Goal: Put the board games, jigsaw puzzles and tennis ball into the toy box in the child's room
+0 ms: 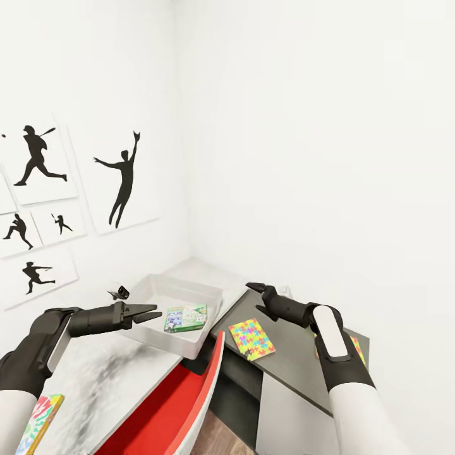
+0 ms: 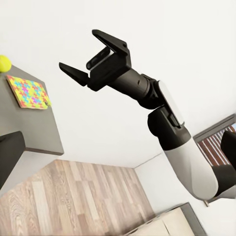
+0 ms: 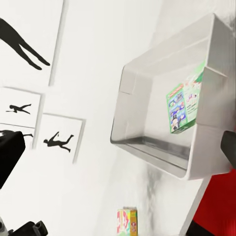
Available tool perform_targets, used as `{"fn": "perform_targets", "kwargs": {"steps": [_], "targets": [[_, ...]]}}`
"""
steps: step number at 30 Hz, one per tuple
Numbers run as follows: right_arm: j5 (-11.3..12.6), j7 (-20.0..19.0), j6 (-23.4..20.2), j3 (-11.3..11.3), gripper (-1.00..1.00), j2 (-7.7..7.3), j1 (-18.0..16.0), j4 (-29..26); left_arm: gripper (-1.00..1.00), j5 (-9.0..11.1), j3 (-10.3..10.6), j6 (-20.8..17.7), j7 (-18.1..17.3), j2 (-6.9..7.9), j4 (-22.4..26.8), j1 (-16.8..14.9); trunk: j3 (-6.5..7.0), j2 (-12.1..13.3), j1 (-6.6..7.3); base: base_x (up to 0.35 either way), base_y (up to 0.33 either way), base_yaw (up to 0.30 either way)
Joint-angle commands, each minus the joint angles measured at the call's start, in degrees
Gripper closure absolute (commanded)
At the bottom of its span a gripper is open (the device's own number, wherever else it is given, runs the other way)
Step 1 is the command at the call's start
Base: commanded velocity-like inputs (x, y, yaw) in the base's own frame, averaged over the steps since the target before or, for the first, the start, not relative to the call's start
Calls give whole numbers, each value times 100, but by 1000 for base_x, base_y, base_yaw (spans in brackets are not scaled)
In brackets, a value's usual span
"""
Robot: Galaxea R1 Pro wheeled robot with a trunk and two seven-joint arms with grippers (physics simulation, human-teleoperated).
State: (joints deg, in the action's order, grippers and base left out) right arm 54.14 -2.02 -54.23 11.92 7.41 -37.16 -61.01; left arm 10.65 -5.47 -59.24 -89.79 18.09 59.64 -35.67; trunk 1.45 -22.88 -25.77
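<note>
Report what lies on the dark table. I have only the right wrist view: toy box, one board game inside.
Observer: A jigsaw puzzle lies flat on the dark table, near the edge facing the toy box.
Operator: Find the tennis ball.
Observer: In the left wrist view, the tennis ball sits on that table close to the puzzle.
Operator: State the right gripper.
Observer: The right gripper is open and empty, above the table.
</note>
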Motion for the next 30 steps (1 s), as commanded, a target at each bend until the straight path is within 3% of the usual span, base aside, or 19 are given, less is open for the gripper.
{"fn": "perform_targets", "kwargs": {"steps": [1, 10, 12, 21, 30], "targets": [[-23, -21, -32, 20, -100, -10, -3, 2, -100, -1, 4, -61, -22, 2, 0, -1, -3, -4, -1, -35, 0, -7], [-29, -24, 34, 13, -100, -111, -2, 24, -100, -2, 19, -61, -22, 1, 3, -1, -2, -4, -1, -11, 0, -2], [-28, -26, 226, 12, -100, -154, 6, 31, -100, -2, 26, -61, -22, 1, 3, -1, -2, -4, -1, -2, 0, 0], [-21, -30, 322, 12, -100, -168, 296, -39, -100, -2, 36, -61, -22, -6, 3, -1, -2, -4, -1, 0, 0, 0], [-10, -88, 340, 34, -100, -170, 383, -56, -100, -2, 42, -61, -22, -7, 3, -1, 11, -4, -1, -27, 0, -72]]}}
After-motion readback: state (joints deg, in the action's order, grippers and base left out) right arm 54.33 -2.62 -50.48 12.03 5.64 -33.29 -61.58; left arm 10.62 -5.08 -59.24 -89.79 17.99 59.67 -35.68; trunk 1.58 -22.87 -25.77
